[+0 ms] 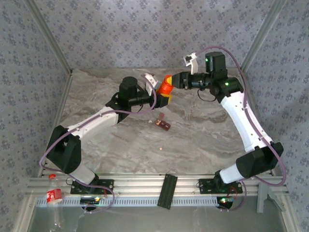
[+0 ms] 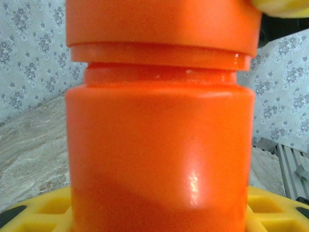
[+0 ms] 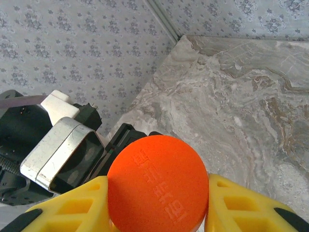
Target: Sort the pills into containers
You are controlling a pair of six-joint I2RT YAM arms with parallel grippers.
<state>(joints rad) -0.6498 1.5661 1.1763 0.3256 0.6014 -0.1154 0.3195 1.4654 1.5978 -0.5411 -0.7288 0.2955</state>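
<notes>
An orange bottle (image 1: 164, 90) hangs in the air above the back middle of the marble table (image 1: 203, 140), held between the two arms. My left gripper (image 1: 163, 98) is shut on its body (image 2: 159, 159), with yellow fingers (image 2: 38, 215) showing below it. My right gripper (image 1: 172, 80) is shut on the round orange cap (image 3: 157, 186), and its yellow fingers (image 3: 72, 208) press both sides. The cap (image 2: 161, 24) sits on the neck. The dark reddish-brown containers (image 1: 163, 122) lie on the table below. One pale pill (image 1: 161, 148) lies nearer the front.
Patterned walls and metal corner posts close in the table on three sides. A clear plastic bottle with a red label (image 1: 54, 195) lies by the left base. A black block (image 1: 167, 190) rests across the front rail. The left wrist's housing (image 3: 58, 154) is close to the cap.
</notes>
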